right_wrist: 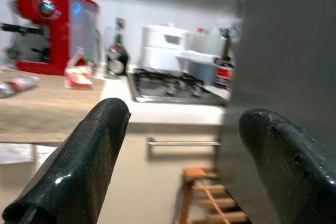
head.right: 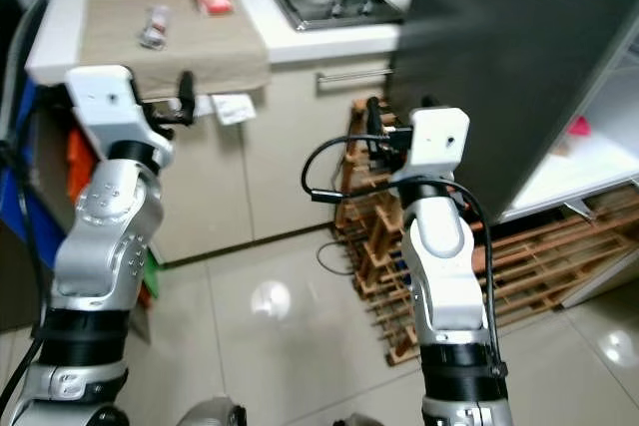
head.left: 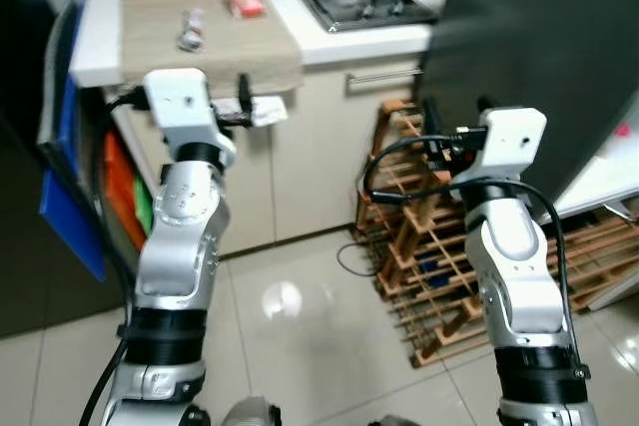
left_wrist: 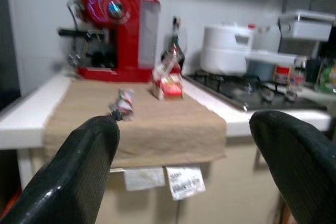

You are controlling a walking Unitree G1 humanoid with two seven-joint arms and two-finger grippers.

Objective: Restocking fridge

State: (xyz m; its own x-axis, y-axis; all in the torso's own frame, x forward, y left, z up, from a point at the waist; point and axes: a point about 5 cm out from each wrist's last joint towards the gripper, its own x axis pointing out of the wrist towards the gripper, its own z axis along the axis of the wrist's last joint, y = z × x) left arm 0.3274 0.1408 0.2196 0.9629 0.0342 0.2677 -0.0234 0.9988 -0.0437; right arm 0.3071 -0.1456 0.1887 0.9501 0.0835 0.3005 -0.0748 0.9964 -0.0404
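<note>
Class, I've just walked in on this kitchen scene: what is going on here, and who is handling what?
Nothing is being handled at this moment. The robot stands facing a counter covered by a beige cloth. The left claw and the right claw are both raised, open and empty. A small wrapped item and a red packet lie on the cloth, with a red coffee machine behind them. To the right, the open fridge door stands beside a wooden rack.
</note>
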